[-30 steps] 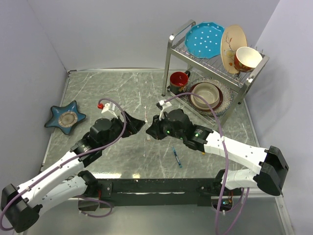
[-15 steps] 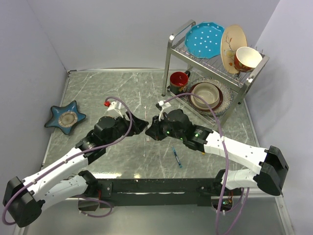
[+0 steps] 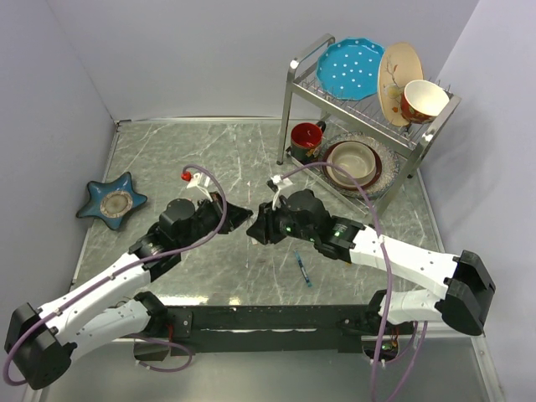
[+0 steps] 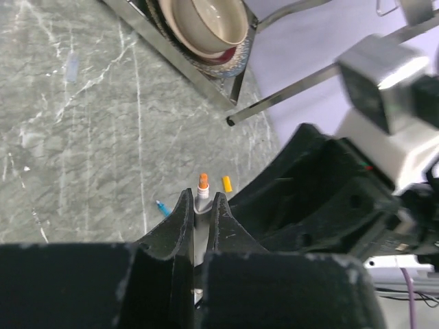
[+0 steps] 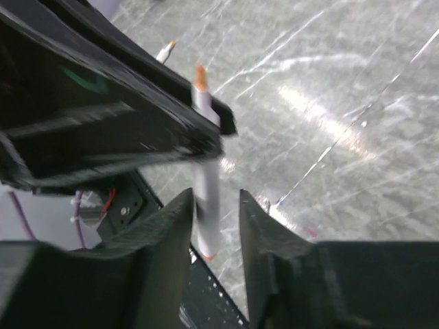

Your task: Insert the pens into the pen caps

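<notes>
Closed left gripper (image 4: pixel 202 205) tight onto slim white pen (image 4: pixel 202 195), wide apart a second ago; loosened right gripper (image 5: pixel 215 205), black fingers now apart either side of the same barrel. Beyond, on marbled grey table (image 4: pixel 82 137): tiny yellow-orange cap (image 4: pixel 226 183), blue-teal pen (image 4: pixel 162 205), wire dish rack (image 3: pixel 368 126) farther off.

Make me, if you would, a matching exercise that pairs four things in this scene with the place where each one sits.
Things:
1. white pen
2. blue pen
3. star dish
4. blue plate

Places:
A. upright on the rack's top shelf
B. by the table's left edge
C. clamped in the left end effector
D. flat on the table near its front edge

Pairs: 1-C, 2-D, 3-B, 4-A
</notes>
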Motion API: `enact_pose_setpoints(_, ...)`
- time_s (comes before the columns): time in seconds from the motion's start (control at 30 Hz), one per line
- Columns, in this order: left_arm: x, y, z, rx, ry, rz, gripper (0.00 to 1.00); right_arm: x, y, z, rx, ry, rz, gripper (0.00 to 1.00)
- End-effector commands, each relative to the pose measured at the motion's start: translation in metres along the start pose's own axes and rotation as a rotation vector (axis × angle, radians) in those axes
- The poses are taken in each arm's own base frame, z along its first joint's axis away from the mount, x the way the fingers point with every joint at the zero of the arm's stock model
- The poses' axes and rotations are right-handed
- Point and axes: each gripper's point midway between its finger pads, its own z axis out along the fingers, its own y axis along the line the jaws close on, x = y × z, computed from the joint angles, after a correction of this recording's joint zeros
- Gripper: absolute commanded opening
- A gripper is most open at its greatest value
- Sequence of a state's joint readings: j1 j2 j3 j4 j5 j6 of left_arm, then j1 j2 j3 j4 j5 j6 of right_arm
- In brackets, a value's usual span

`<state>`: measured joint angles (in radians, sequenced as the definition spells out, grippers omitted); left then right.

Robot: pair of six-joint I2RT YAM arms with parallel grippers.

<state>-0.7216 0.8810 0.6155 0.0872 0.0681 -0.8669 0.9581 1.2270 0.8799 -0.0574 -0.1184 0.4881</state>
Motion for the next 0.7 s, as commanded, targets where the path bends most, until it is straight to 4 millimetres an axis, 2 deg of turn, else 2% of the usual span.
enact_pose_setpoints(0.0, -0.022, -0.038, -0.011, 0.124, -0.053, -0.01, 0.01, 0.0, 0.017, -0.009, -0.085, -0.011, 0.023, 0.42)
enact_pose_setpoints(0.1, -0.023, -0.043, -0.012, 0.148, -0.056, -0.016, 0.01, 0.004, 0.019, -0.01, -0.101, -0.005, 0.032, 0.39)
enact_pose_setpoints(0.17, -0.022, -0.044, -0.012, 0.152, -0.051, -0.02, 0.01, 0.007, 0.02, -0.013, -0.109, 0.0, 0.034, 0.26)
enact_pose_setpoints(0.2, -0.02, -0.043, -0.012, 0.153, -0.048, -0.022, 0.01, 0.001, 0.024, -0.013, -0.129, -0.027, 0.032, 0.2)
enact_pose_setpoints(0.23, -0.02, -0.042, -0.011, 0.151, -0.047, -0.022, 0.03, 0.003, 0.025, -0.015, -0.141, -0.027, 0.03, 0.08)
enact_pose_setpoints(0.27, -0.019, -0.04, -0.01, 0.142, -0.044, -0.028, 0.09, 0.003, 0.026, -0.016, -0.149, -0.032, 0.033, 0.02)
enact_pose_setpoints(0.3, -0.019, -0.039, -0.01, 0.134, -0.046, -0.028, 0.21, 0.001, 0.028, -0.017, -0.154, -0.043, 0.042, 0.0)
enact_pose_setpoints(0.33, -0.02, -0.036, -0.01, 0.116, -0.048, -0.03, 0.52, 0.001, 0.026, -0.02, -0.15, -0.05, 0.045, 0.0)
enact_pose_setpoints(0.37, -0.016, -0.027, -0.01, 0.068, -0.032, -0.027, 0.63, -0.001, 0.024, -0.021, -0.137, -0.064, 0.051, 0.0)
enact_pose_setpoints(0.4, -0.026, -0.022, -0.01, 0.019, -0.07, -0.027, 0.76, -0.001, 0.021, -0.022, -0.121, -0.069, 0.058, 0.0)
enact_pose_setpoints(0.47, -0.031, -0.01, -0.014, -0.072, -0.077, -0.025, 0.82, -0.005, 0.014, -0.027, -0.084, -0.1, 0.066, 0.0)
enact_pose_setpoints(0.5, -0.041, -0.002, -0.015, -0.13, -0.125, -0.026, 0.85, -0.004, 0.011, -0.029, -0.069, -0.104, 0.064, 0.0)
enact_pose_setpoints(0.57, -0.057, 0.005, -0.02, -0.21, -0.185, -0.043, 0.85, -0.007, 0.007, -0.034, -0.053, -0.127, 0.059, 0.0)
enact_pose_setpoints(0.6, -0.063, 0.02, -0.023, -0.298, -0.223, -0.041, 0.85, -0.006, 0.007, -0.036, -0.049, -0.127, 0.057, 0.0)
enact_pose_setpoints(0.67, -0.08, 0.023, -0.027, -0.351, -0.272, -0.027, 0.83, -0.005, 0.005, -0.041, -0.043, -0.137, 0.047, 0.0)
